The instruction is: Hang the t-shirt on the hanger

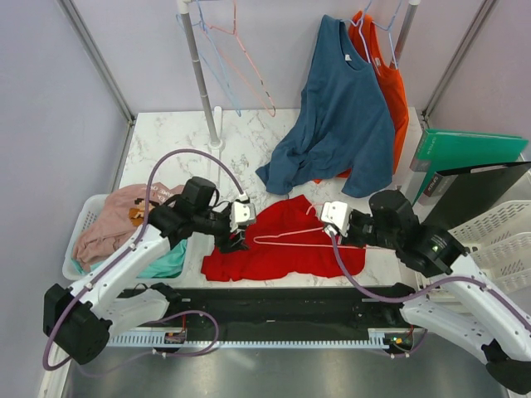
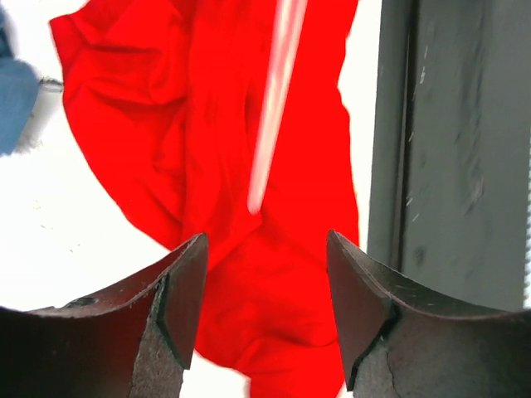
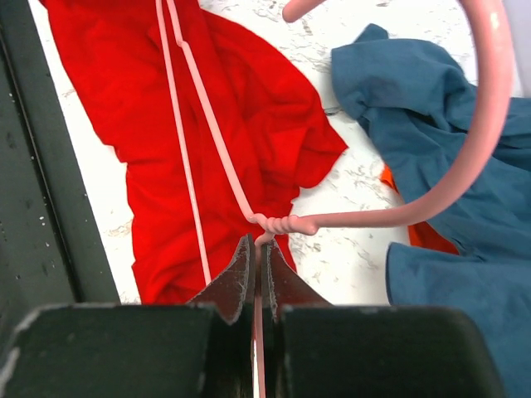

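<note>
The t-shirt (image 1: 274,257) lies crumpled at the lower middle of the overhead view. It is a soft, bright red heap with deep folds, spread on the white marble-veined table (image 1: 166,141) just above the dark front rail.

The hanger (image 1: 286,238) rests across it, a thin pink wire triangle with its long point toward the left of the frame and its hook curling up toward the right.

The right gripper (image 1: 328,232) has its dark, wedge-shaped fingers (image 3: 236,282) pinched tight on the wire. In its wrist view they clamp just below the twisted neck (image 3: 282,224), and the smooth hook sweeps round the upper right of that frame.

The left gripper (image 1: 232,243) hangs over the shirt's left edge with its jaws spread wide and nothing between them. In its own view the matte black fingers (image 2: 178,298) frame wrinkled red cloth (image 2: 207,124), and a blurred pink streak of wire (image 2: 274,108) runs above.

Behind the red shirt, a limp dark blue shirt (image 1: 348,116) droops from the upper right onto the table, and an orange-red shirt (image 1: 388,79) hangs behind it. At the left edge a white slatted basket (image 1: 87,215) holds dusty-pink cloth.
</note>
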